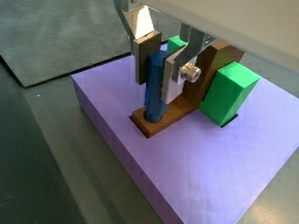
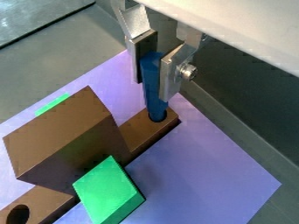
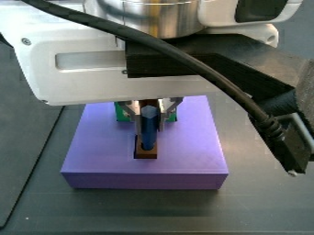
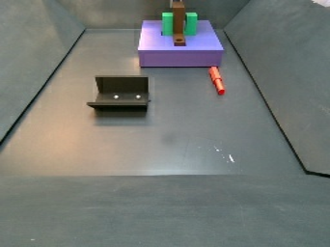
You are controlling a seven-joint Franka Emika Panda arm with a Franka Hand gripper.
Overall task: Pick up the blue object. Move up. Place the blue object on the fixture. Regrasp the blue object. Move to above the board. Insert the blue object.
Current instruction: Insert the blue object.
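The pincer (image 1: 160,63) is above the board (image 1: 187,166), and its two silver fingers (image 2: 179,63) squeeze the blue object (image 1: 155,86) between them. The blue object stands upright. Its low end sits in the end of the brown bar (image 2: 138,140), which lies on the board. Green blocks (image 1: 232,93) stand beside the bar. In a side view the fixture (image 4: 120,95) sits on the table (image 4: 168,145), well apart from the board. A red peg (image 4: 218,79) lies on the table just beside the board.
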